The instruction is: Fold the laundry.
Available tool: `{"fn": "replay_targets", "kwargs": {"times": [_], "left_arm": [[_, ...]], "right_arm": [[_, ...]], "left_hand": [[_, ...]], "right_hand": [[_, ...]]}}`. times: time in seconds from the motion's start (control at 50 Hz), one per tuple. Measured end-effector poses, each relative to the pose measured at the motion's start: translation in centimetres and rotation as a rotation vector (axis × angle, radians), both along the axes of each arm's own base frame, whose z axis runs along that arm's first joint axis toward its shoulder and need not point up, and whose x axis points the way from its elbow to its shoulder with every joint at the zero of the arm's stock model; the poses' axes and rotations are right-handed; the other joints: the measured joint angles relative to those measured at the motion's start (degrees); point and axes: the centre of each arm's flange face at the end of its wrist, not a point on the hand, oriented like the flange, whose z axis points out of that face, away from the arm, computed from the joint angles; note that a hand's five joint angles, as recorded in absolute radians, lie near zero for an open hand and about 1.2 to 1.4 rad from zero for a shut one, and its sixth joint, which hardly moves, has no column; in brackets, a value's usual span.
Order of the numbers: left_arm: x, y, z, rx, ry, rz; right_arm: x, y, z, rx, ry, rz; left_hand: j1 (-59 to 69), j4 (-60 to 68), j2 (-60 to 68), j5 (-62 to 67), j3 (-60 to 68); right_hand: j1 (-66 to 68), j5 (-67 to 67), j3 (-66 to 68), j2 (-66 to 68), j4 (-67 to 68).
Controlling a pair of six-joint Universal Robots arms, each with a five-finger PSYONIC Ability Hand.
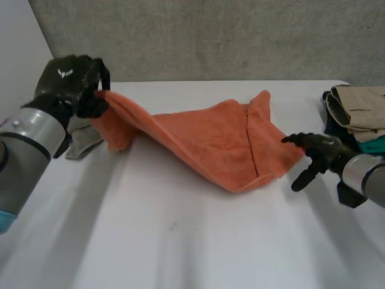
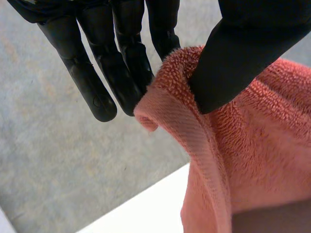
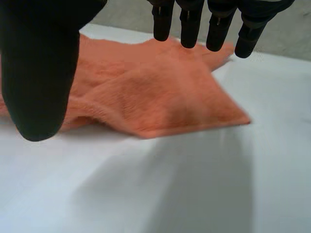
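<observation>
The left hand (image 1: 69, 81) pinches the left corner of the orange towel (image 1: 210, 138) between thumb and fingers, holding it up off the white table (image 1: 180, 241). The towel's right part lies on the table. The right hand (image 1: 316, 150) hangs spread and empty just beside the towel's right edge.

white table (image 1: 180, 241), orange towel (image 1: 222, 144), clothes pile (image 1: 358, 108), grey cloth (image 1: 82, 143)

The orange towel (image 1: 210, 141) is sagging across the middle of the table (image 1: 180, 241), its left corner being held up near the far left corner, its right end lying flat, doubled over. A stack of folded clothes (image 1: 361, 107) is sitting at the right edge.
</observation>
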Motion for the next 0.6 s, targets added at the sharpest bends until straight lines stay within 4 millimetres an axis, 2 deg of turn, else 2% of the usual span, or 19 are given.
{"fn": "replay_targets", "kwargs": {"times": [0.12, 0.14, 0.16, 0.18, 0.2, 0.22, 0.24, 0.3, 0.44, 0.6], "left_arm": [[-1.3, 2.0, 4.5, -0.048, 0.032, -0.053], [-1.3, 2.1, 4.8, -0.052, 0.034, -0.056], [-1.6, 2.6, 6.0, -0.068, 0.042, -0.065], [-1.8, 2.9, 6.8, -0.079, 0.047, -0.071], [-1.8, 3.1, 7.2, -0.085, 0.050, -0.073], [-1.8, 3.1, 7.2, -0.085, 0.050, -0.073], [-2.1, 3.6, 8.7, -0.109, 0.062, -0.082], [-2.3, 4.4, 10.6, -0.139, 0.079, -0.094], [-3.0, 7.0, 15.0, -0.208, 0.132, -0.137], [-3.2, 8.5, 17.3, -0.254, 0.167, -0.158]], "right_arm": [[3.4, 3.5, -1.1, 0.013, -0.044, 0.032], [3.7, 3.8, -1.2, 0.011, -0.048, 0.033], [3.8, 3.9, -1.2, 0.009, -0.050, 0.033], [5.1, 4.8, -1.7, -0.008, -0.070, 0.030], [5.3, 4.9, -1.8, -0.014, -0.072, 0.027], [5.3, 4.9, -1.8, -0.014, -0.072, 0.027], [6.1, 4.9, -2.3, -0.047, -0.079, 0.003], [6.8, 4.2, -2.9, -0.097, -0.082, -0.041], [8.0, 1.4, -4.5, -0.147, -0.083, -0.145], [9.2, 1.1, -5.9, -0.055, -0.135, -0.162]], "left_hand": [[0.0, 0.0, 0.0, 0.0, 0.0], [0.0, 0.0, 0.0, 0.0, 0.0], [0.0, 0.0, 0.0, 0.0, 0.0], [0.0, 0.0, 0.0, 0.0, 0.0], [0.0, 0.0, 0.0, 0.0, 0.0], [0.0, 0.0, 0.0, 0.0, 0.0], [0.0, 0.0, 0.0, 0.0, 0.0], [0.0, 0.0, 0.0, 0.0, 0.0], [0.0, 0.0, 0.0, 0.0, 0.0], [0.0, 0.0, 0.0, 0.0, 0.0]], "right_hand": [[0.0, 0.0, 0.0, 0.0, 0.0], [0.0, 0.0, 0.0, 0.0, 0.0], [0.0, 0.0, 0.0, 0.0, 0.0], [0.0, 0.0, 0.0, 0.0, 0.0], [0.0, 0.0, 0.0, 0.0, 0.0], [0.0, 0.0, 0.0, 0.0, 0.0], [0.0, 0.0, 0.0, 0.0, 0.0], [0.0, 0.0, 0.0, 0.0, 0.0], [0.0, 0.0, 0.0, 0.0, 0.0], [0.1, 0.3, 0.4, 0.4, 0.4]]}}
